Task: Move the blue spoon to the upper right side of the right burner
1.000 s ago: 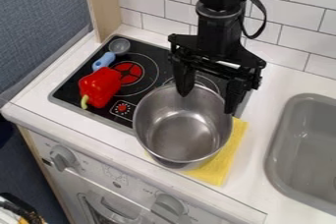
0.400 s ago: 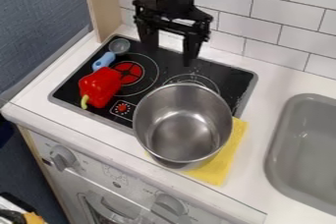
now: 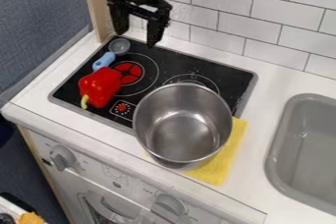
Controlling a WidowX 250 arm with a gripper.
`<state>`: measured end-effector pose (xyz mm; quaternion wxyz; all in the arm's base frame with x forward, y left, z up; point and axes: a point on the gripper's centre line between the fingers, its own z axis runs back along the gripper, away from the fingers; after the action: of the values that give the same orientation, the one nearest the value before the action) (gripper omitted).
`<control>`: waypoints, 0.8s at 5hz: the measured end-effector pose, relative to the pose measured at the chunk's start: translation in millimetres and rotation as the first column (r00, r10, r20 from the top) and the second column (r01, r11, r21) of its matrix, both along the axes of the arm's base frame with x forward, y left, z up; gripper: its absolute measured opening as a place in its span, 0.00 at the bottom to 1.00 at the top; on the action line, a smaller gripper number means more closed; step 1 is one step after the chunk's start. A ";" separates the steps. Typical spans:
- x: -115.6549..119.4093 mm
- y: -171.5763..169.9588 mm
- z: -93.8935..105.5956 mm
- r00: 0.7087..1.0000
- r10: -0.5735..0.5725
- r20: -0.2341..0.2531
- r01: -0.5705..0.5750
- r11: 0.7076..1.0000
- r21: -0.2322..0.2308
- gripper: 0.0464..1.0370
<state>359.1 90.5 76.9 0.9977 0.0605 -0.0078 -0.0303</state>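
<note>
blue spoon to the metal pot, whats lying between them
In the camera view, the burner with the red centre lies between the blue spoon and the metal pot, with the red pepper edging in from the left.

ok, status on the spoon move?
Gripper open, empty. Blue spoon on left of stove. Red pepper at its handle end, pot partly covering right burner.

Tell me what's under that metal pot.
A yellow cloth sticks out from under the metal pot on its right and near sides. The pot hides the rest, and part of the stovetop.
</note>
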 end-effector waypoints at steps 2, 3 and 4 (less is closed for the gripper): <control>-5.0 36.3 -21.6 1.000 0.010 0.016 -0.011 0.999 0.049 0.96; -10.2 54.5 -25.0 0.997 0.067 0.042 -0.068 0.997 0.021 0.96; -22.1 71.2 -33.6 0.989 0.139 0.048 -0.138 0.990 -0.031 0.96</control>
<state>337.0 161.7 43.3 0.9976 0.0477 -0.0288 0.0407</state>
